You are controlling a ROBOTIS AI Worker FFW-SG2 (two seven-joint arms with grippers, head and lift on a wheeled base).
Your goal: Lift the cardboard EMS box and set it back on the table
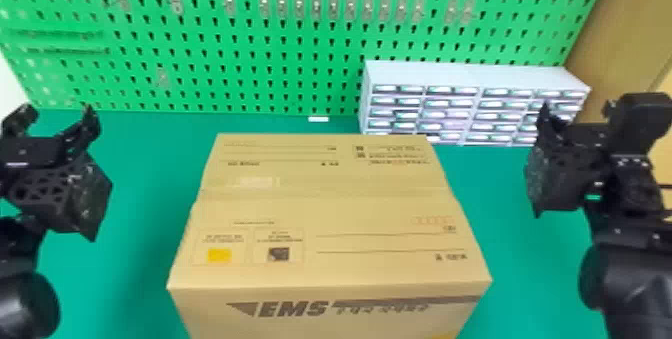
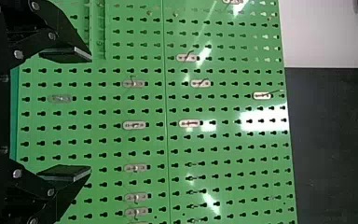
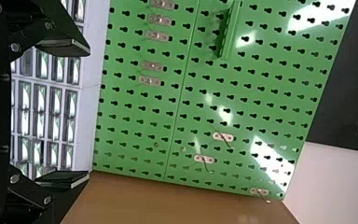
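The closed cardboard EMS box [image 1: 320, 213] rests on the green table in the middle of the head view, its lettered side toward me. My left gripper [image 1: 55, 118] is to the left of the box, apart from it. In the left wrist view that gripper [image 2: 91, 114] is open, with nothing between its fingers. On the other side, clear of the box's right side, is my right gripper [image 1: 575, 113]. The right wrist view has this gripper [image 3: 89, 113] open and holding nothing.
A white cabinet of small drawers [image 1: 475, 78] stands behind the box at the back right, near the right gripper. The green pegboard [image 1: 200, 63] with hooks rises along the table's back edge. A small white piece [image 1: 318, 119] lies at its foot.
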